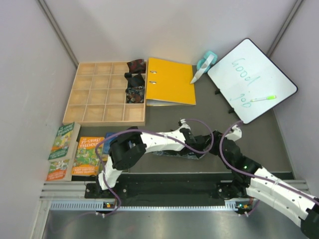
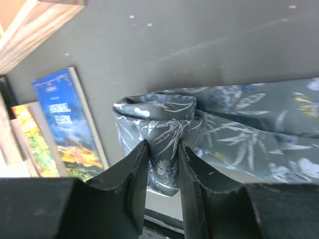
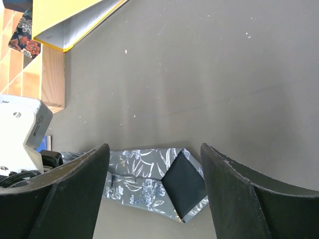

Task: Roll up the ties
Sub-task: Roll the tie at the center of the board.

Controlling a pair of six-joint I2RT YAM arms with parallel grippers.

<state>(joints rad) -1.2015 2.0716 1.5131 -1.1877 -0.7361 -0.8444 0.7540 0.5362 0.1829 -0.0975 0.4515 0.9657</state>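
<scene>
Left gripper [image 2: 163, 149] pinches the bunched, folded-over end of the grey-blue leaf-patterned tie [image 2: 249, 124]. The rest of the tie lies flat on the dark table [image 2: 199, 45] beneath the two arms. Right gripper [image 3: 154, 154] hangs with its jaws spread wide and nothing between them, above the tie's pointed tip, whose dark lining faces up. Small rolled ties [image 1: 135, 79] occupy the right-hand column of the wooden compartment tray [image 1: 94, 94], just beside a yellow binder [image 1: 172, 79].

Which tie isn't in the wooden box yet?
The silvery grey-blue leaf-patterned fabric tie, stretched out on the dark table; the three small dark rolled ties sit in the wooden box's compartments.
</scene>
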